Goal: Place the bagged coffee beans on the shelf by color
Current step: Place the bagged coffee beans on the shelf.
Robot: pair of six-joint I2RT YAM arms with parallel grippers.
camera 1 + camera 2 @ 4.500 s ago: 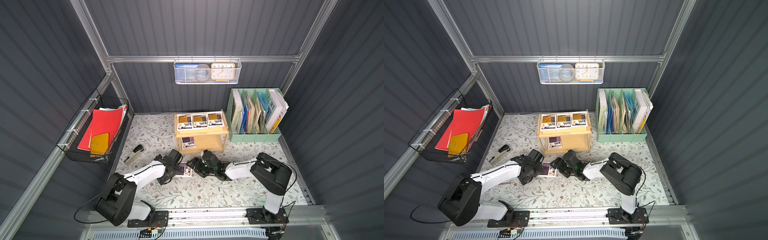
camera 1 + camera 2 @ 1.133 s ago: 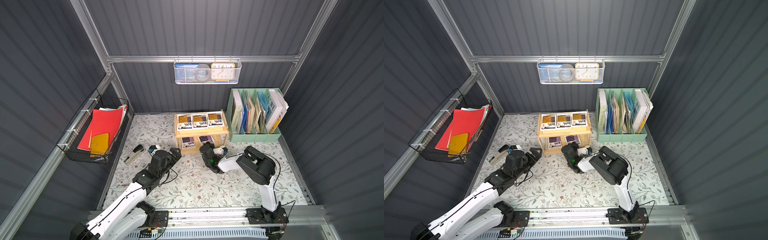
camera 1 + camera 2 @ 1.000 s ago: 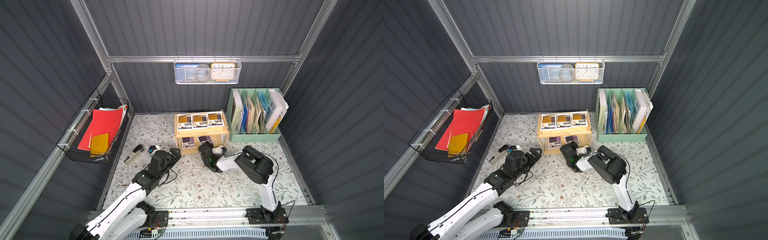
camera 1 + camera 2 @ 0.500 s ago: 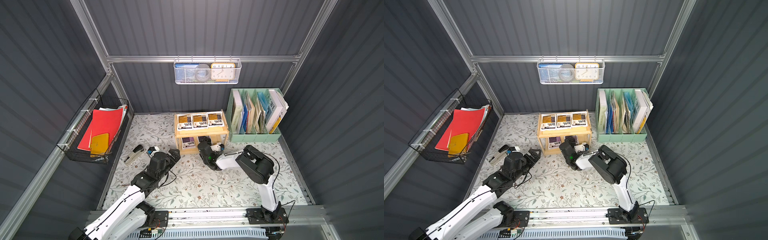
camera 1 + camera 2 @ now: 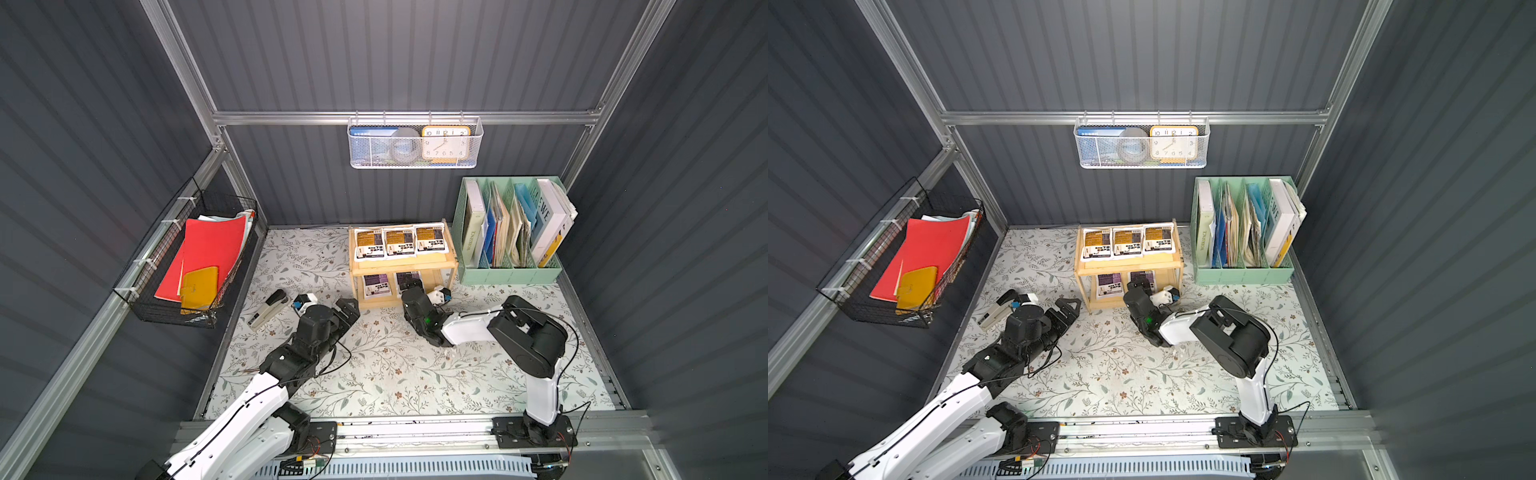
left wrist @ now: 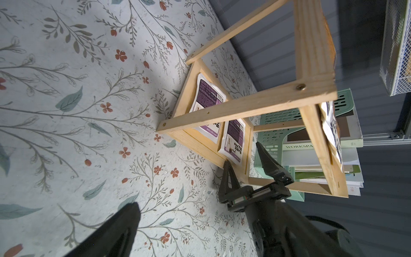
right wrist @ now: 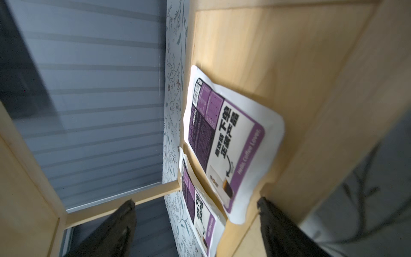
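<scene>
Five coffee bags are all on the shelf (image 5: 405, 269), which stands at the back edge of the counter (image 5: 395, 374), near the middle. Three orange bags (image 5: 399, 242) lie side by side in the top tray. Two purple bags (image 7: 229, 142) lie side by side on the low board. The right tool (image 6: 242, 153) is at the front of the low board, right by the near end of the purple bag closer to the green file holder (image 5: 511, 274). Its fingers (image 7: 278, 227) are spread wide and hold nothing. One finger is down by the board's front edge, and the other is up in the gap under the top tray. The left tool (image 5: 349, 306) hovers well above the counter by the shelf's front left post, also open and holding nothing. The front half of the counter is open flowered top with lots of room. A stapler (image 5: 268, 309) lies near the left edge, close to the left tool. The file holder fills the back right corner, just beside the shelf.
</scene>
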